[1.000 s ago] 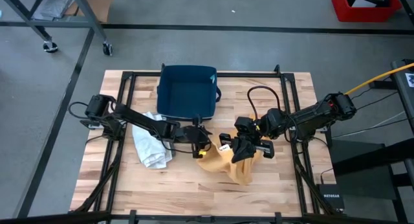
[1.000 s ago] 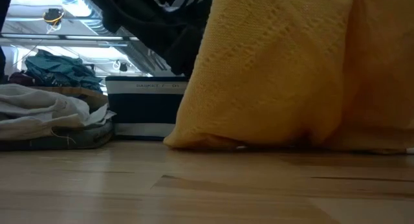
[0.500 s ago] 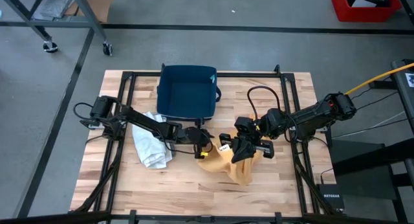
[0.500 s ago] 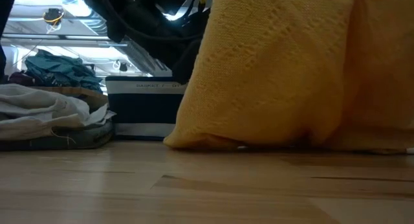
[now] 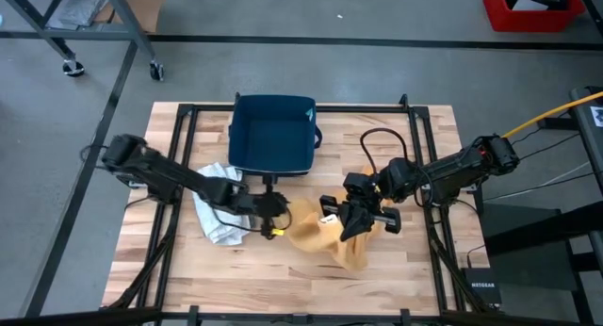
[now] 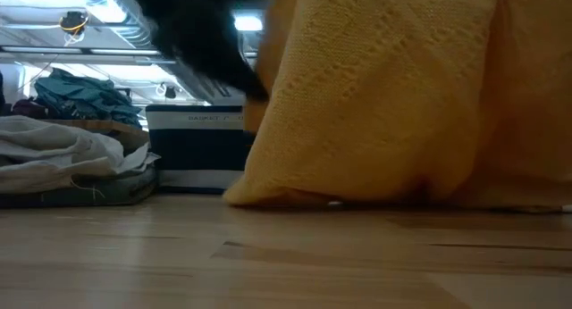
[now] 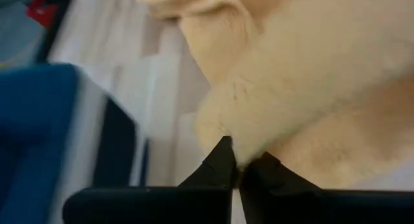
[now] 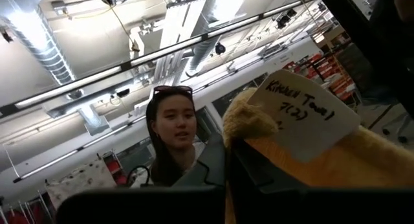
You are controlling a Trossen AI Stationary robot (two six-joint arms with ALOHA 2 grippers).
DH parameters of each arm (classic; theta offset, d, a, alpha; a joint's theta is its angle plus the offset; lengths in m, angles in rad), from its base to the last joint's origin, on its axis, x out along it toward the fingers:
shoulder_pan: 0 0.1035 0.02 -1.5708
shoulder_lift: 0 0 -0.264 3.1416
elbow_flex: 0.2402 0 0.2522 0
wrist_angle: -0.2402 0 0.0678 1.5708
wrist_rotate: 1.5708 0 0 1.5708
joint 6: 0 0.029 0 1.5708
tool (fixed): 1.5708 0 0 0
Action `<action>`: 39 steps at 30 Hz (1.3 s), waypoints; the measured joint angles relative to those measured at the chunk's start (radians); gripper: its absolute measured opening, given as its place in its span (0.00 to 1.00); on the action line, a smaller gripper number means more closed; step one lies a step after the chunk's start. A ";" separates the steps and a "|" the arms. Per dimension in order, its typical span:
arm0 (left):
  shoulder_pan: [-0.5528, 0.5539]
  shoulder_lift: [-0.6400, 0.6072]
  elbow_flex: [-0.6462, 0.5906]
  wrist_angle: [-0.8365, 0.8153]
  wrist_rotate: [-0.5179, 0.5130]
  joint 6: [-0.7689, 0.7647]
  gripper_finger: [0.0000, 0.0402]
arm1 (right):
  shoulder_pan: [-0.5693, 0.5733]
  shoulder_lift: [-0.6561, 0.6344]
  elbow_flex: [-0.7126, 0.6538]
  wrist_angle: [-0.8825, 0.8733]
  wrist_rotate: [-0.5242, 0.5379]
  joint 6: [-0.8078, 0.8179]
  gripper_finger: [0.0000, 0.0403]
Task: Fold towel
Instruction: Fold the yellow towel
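A yellow towel (image 5: 325, 236) stands bunched up on the wooden table, right of centre; in the low view the towel (image 6: 384, 95) rises from the boards past the top of the picture. A white paper tag (image 8: 304, 120) is fixed to it. My left gripper (image 5: 273, 228) is at the towel's left side, shut on its edge. My right gripper (image 5: 343, 220) is above the middle of the towel, shut on a raised part beside the tag. My left gripper pinches the towel's left edge (image 7: 240, 146) between its two fingertips (image 7: 221, 160), coming in low from the table's left. One layer or several, I cannot tell. The cloth runs slack from the fingers to the heap. My right gripper pinches a bunched, raised part of the towel (image 8: 244, 123) next to the paper tag. Its own fingers hide the place of contact. The towel hangs below the hold, and its lower end (image 6: 331, 195) rests on the table.
A blue bin (image 5: 273, 138) stands at the table's far middle. A white cloth (image 5: 219, 215) lies crumpled left of the left gripper. A person shows in the room beyond, in the right wrist view. Bare boards lie along the near edge (image 5: 283, 284).
My left gripper has gone toward the table's left edge and a little toward the near edge, drawing the towel's left edge along. The rest of the towel and my right gripper have stayed where they were.
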State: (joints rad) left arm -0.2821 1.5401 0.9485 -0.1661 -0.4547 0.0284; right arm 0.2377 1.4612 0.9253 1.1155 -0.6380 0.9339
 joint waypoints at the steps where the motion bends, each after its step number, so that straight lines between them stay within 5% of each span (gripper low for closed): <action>1: -0.008 -0.037 0.000 -0.020 -0.009 -0.002 0.00 | -0.006 0.000 0.000 -0.005 0.000 -0.009 0.01; 17: -0.113 -0.417 0.000 -0.271 -0.196 -0.097 0.00 | -0.161 -0.014 0.000 -0.060 0.009 -0.115 0.01; 25: -0.130 -0.539 0.003 -0.340 -0.303 -0.115 0.00 | -0.268 -0.158 0.000 -0.301 0.105 -0.330 0.01; 31: -0.106 -0.579 0.106 -0.207 -0.435 0.105 0.00 | -0.313 -0.326 -0.001 -0.513 0.319 -0.475 0.01; 39: -0.041 -0.575 0.266 0.135 -0.440 0.451 0.00 | -0.310 -0.460 0.127 -0.516 0.489 -0.616 0.01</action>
State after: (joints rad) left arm -0.3227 0.9651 1.2150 -0.0311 -0.8949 0.4791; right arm -0.0727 1.0012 1.0524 0.5995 -0.1492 0.3175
